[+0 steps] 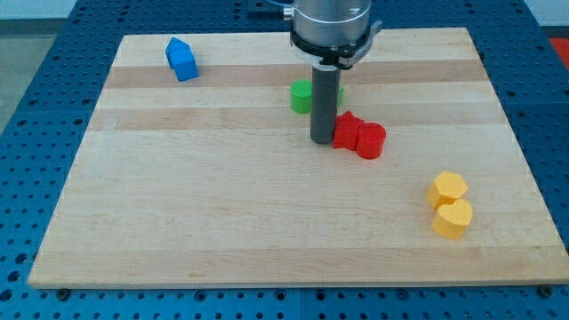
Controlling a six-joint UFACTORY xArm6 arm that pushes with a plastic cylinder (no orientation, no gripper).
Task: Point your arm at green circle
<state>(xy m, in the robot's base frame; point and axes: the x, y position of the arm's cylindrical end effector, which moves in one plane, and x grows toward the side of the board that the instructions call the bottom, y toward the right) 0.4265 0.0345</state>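
The green circle (301,96) stands on the wooden board (222,213) near the view's top centre, partly hidden behind my rod. My tip (322,141) rests on the board just below and to the right of the green circle, close to it, and touches the left side of a red block (348,131). A second red block, a cylinder (371,140), sits against the first on its right. A sliver of another green block (340,93) shows at the rod's right edge.
A blue cube and a blue triangle-like block (181,60) lie together at the view's top left. A yellow hexagon-like block (447,188) and a yellow heart-like block (452,219) sit together at the lower right. Blue perforated table surrounds the board.
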